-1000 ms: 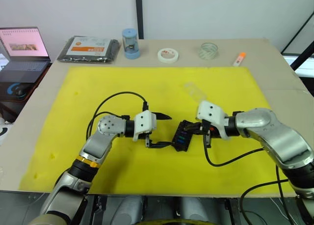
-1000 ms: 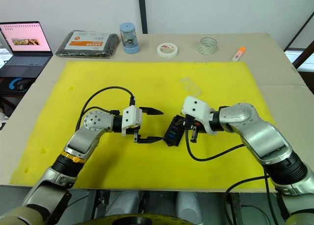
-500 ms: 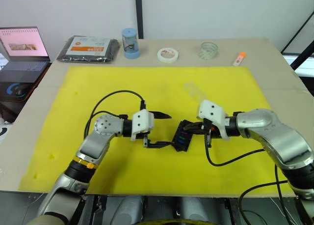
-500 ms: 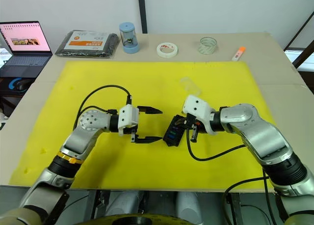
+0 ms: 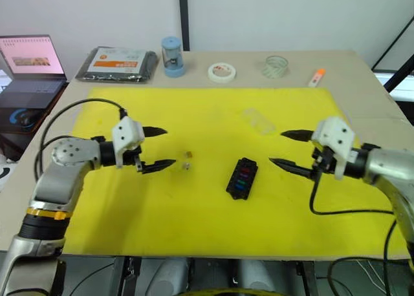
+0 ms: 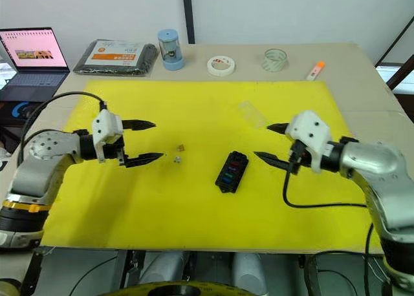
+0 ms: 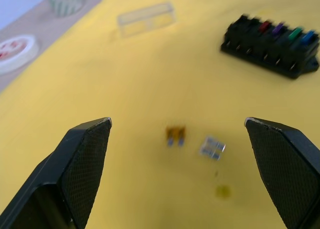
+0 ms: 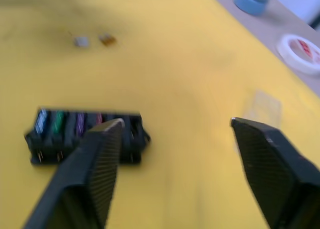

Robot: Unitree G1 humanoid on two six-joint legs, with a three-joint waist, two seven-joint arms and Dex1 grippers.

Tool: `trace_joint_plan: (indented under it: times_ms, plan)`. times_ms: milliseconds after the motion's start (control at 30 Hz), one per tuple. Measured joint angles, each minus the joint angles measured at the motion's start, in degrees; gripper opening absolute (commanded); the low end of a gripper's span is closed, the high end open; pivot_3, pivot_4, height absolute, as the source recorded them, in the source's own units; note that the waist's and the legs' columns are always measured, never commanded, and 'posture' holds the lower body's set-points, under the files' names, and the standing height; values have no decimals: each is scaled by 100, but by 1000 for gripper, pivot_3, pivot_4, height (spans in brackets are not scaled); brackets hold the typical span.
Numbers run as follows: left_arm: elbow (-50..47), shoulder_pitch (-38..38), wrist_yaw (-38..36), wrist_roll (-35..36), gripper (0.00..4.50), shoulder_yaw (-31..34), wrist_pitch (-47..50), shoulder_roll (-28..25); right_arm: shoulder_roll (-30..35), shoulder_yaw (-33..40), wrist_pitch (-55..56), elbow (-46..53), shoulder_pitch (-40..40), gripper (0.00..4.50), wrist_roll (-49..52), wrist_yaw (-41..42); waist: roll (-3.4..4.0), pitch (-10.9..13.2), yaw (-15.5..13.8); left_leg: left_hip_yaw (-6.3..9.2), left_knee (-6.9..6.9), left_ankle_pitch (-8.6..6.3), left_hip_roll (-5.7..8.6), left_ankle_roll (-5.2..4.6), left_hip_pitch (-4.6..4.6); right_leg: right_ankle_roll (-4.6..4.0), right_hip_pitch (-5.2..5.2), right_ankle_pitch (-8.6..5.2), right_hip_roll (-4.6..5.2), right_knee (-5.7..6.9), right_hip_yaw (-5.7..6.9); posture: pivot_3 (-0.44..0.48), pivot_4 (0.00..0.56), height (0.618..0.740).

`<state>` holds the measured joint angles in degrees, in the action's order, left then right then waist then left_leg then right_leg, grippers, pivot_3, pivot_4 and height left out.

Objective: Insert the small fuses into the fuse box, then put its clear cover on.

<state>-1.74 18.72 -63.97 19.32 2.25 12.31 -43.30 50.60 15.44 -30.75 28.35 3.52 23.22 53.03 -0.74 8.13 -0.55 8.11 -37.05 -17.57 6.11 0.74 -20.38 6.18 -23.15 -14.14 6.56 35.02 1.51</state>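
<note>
Fuse box [image 5: 242,178] mid-mat, four coloured fuses seated | brown fuse [image 7: 175,135] and grey fuse [image 7: 212,148] loose between box and left gripper [image 5: 156,148] | clear cover [image 5: 258,121] off, farther back | left and right gripper [image 5: 290,150] spread wide, empty | packet label [image 5: 116,59] orange, text unreadable.

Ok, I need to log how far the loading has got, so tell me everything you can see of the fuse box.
The fuse box is a small black plastic rectangular block lying flat on the yellow mat, slanted, roughly midway between the two grippers and touched by neither. A row of fuses stands in its slots: blue, green, purple and red are visible. At least one end slot looks dark, apparently empty. No cover is on it.
</note>
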Motion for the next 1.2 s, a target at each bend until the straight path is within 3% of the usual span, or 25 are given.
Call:
trace_joint_plan:
  times_ms: [133, 300, 400, 500, 633, 800, 1067, 1200]
  plan:
    - [229, -121, 56, 39, 4500, 197, 25, -74, -161, 113, 85, 253, -204, 4428, 74, -126, 4, 3, -13, 2, -1, 1, -2, 1, 0, 0, 0, 0, 0, 3, -3, 0, 150, 740]
    - [455, -140, -17, 684, 4500, 482, 796, 61, -574, -815, 64, 918, 352, 4428, 347, -265, 2, 4, -3, 3, -1, 1, -3, 2, -3, 0, -4, 0, -1, 2, -4, 0, 150, 740]
    - [606, -45, -95, 997, 4500, 476, 1920, -232, -694, -1371, -15, 1090, 671, 4428, 408, -268, -1, 5, -4, 4, -1, 1, 1, 2, -3, 0, -4, 0, -8, 3, -1, 0, 150, 740]
    - [872, 430, -135, 1876, 4500, 554, 3862, -332, -958, -1962, -121, 1054, 1291, 4428, 400, -318, -1, 6, -10, 6, -4, -2, 4, -3, -2, 2, -3, -1, -12, 8, 5, 0, 150, 740]
    - [1455, 1449, 135, 2845, 4500, 839, 6024, -40, -1154, -2372, -182, 931, 1842, 4428, 387, -335, -12, 1, -1, 12, -6, 0, 7, -1, -2, 6, -4, -3, -16, 15, 6, 0, 150, 740]
    - [1823, 1891, 722, 3147, 4500, 986, 7526, 503, -1223, -2629, -219, 722, 2005, 4428, 185, -432, -13, 1, 59, 10, -4, 1, 7, 1, -4, 5, -12, -3, -15, 17, 4, 0, 150, 740]
    - [2079, 1870, 1469, 3129, 4500, 1061, 7973, 1083, -1183, -2703, -270, 718, 1890, 4428, -16, -538, -14, 0, 129, 10, -2, 8, 4, 15, -3, 3, -16, -2, -10, 20, -10, 0, 150, 740]
    - [1943, 1410, 1731, 3121, 4500, 1267, 7935, 1287, -1156, -2655, -354, 718, 1889, 4428, -42, -588, -13, -1, 113, 8, -1, 8, 5, 15, -4, 3, -19, -2, -7, 19, -18, 0, 150, 740]
